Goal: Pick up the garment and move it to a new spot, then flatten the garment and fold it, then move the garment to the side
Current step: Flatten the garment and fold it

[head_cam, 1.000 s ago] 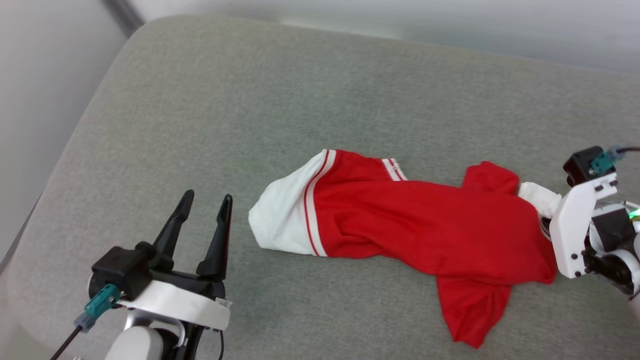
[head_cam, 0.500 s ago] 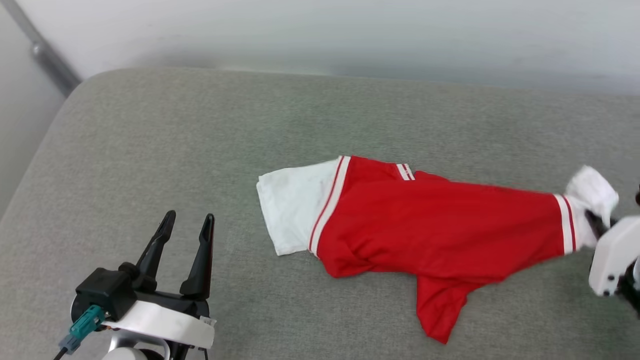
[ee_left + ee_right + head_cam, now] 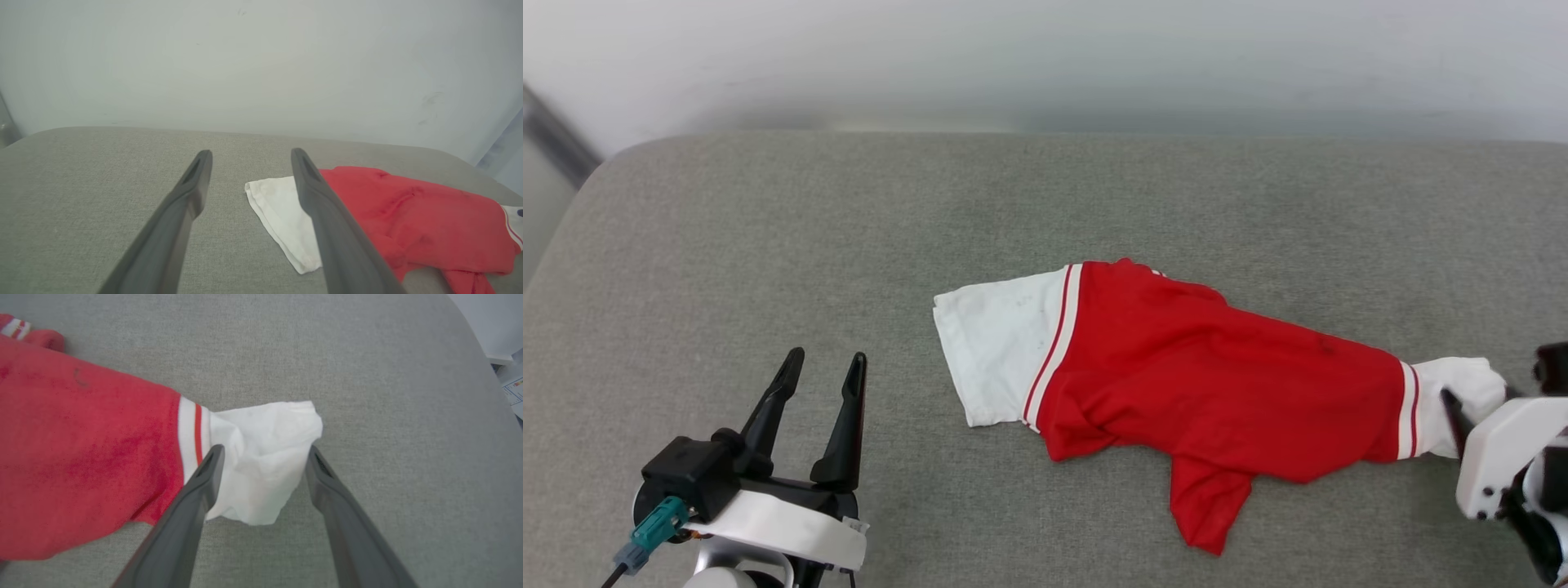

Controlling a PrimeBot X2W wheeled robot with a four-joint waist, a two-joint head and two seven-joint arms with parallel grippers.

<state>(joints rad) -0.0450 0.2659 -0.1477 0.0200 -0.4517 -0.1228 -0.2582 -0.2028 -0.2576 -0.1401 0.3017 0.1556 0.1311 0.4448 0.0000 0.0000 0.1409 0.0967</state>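
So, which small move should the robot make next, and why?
Probably draw the right gripper back off the white sleeve: its jaws are open around the sleeve, gripping nothing, and the garment lies narrow and bunched on the cushion, so it needs flattening. The left gripper hovers open, apart from the other sleeve.

the garment (image 3: 1217,384) is thin, smooth, matt cloth; the cushion (image 3: 768,245) under it is coarse grey woven fabric.

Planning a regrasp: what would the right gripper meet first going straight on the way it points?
Probably the white sleeve of the garment, between the open fingers of the right gripper; depth is unclear.
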